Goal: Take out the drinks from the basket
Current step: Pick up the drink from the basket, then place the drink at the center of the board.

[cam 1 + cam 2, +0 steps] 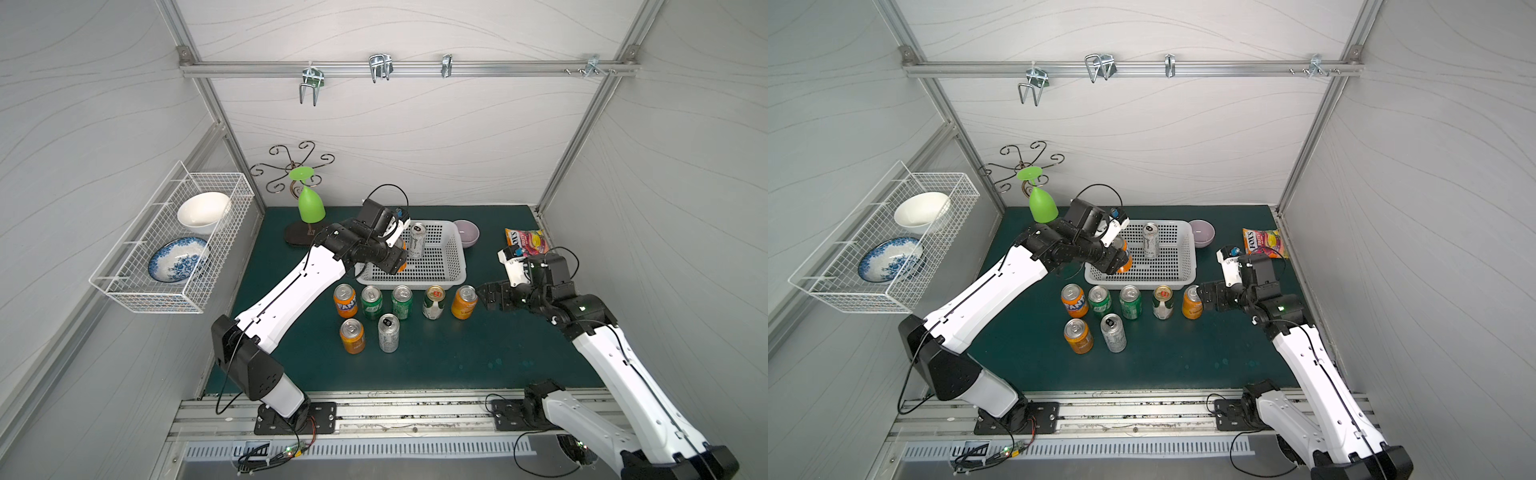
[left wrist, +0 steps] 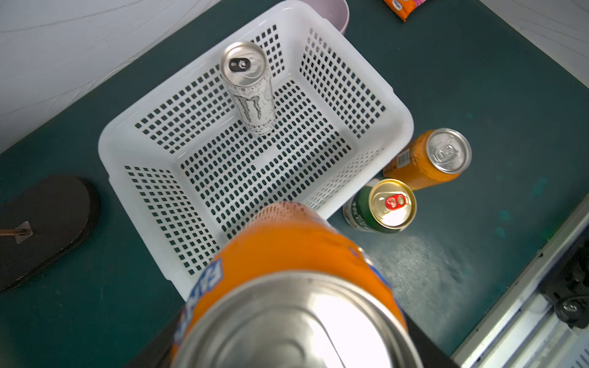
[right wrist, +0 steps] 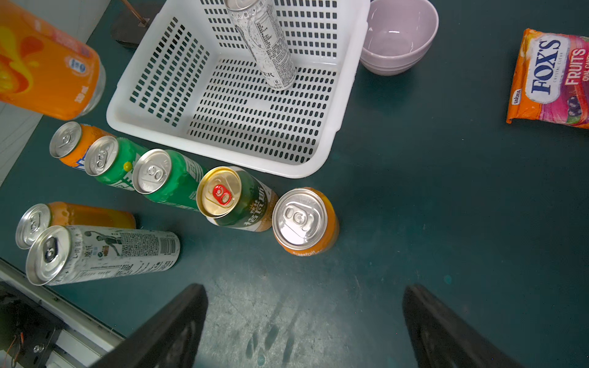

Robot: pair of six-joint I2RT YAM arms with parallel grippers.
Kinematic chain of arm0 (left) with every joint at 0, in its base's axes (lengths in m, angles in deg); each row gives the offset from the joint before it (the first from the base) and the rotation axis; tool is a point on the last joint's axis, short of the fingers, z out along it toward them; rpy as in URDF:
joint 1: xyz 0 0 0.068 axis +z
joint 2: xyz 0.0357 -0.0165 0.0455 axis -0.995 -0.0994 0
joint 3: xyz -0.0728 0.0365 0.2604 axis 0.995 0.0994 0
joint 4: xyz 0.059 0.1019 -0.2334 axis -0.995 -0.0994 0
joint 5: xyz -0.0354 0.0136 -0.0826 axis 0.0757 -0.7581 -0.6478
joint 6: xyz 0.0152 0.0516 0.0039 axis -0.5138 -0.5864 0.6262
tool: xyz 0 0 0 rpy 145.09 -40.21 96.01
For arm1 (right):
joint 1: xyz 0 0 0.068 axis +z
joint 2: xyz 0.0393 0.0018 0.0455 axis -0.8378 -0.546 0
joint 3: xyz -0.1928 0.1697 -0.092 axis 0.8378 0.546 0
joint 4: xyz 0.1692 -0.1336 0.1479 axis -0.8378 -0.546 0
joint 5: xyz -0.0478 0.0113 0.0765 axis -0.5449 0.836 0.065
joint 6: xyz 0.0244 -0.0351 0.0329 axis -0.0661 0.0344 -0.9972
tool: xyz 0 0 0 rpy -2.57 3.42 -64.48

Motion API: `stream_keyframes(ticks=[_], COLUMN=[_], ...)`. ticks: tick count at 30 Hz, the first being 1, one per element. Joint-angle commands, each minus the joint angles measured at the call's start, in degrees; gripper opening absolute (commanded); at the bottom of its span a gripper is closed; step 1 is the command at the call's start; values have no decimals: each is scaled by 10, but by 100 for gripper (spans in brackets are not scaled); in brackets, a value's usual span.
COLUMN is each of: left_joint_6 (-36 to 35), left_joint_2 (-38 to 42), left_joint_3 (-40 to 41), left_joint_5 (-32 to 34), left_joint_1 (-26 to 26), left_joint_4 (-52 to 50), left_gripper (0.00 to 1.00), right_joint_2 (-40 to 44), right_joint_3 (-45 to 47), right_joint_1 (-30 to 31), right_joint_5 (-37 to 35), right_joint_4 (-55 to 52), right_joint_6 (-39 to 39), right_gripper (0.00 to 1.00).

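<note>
Dark green matting covers the tabletop [image 1: 457,365]. Above the left end of the basket [image 1: 415,285], the left gripper [image 1: 395,261] clamps an orange Fanta can [image 2: 287,248] between its fingers, raised off the perforated floor. One slim silver-white Monster can [image 1: 417,241] stands upright inside, toward the far wall. Further right, the right gripper [image 3: 304,286] gapes wide and empty near the front row's rightmost orange can [image 3: 304,220].

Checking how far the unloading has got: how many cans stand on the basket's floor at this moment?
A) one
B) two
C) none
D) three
A: only the slim silver-white can stands upright on the floor of the basket. The orange can is held up off the floor by the left gripper.
</note>
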Motion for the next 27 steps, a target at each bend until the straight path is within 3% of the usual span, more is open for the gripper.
stream_keyframes(ticks=[1, 18, 27], left_joint_6=[21, 100, 143], left_joint_2=[36, 105, 101], left_joint_3=[1, 89, 136], left_joint_5=[21, 79, 120], left_joint_1=[-29, -179, -252], left_joint_4=[31, 32, 68], left_gripper=[61, 60, 60], right_joint_2=[12, 23, 29], right_joint_3=[3, 8, 10], right_joint_1=[-5, -9, -10], right_joint_5=[3, 0, 2], right_joint_4=[9, 4, 1], right_joint_6=[-5, -5, -7], right_gripper=[99, 99, 99])
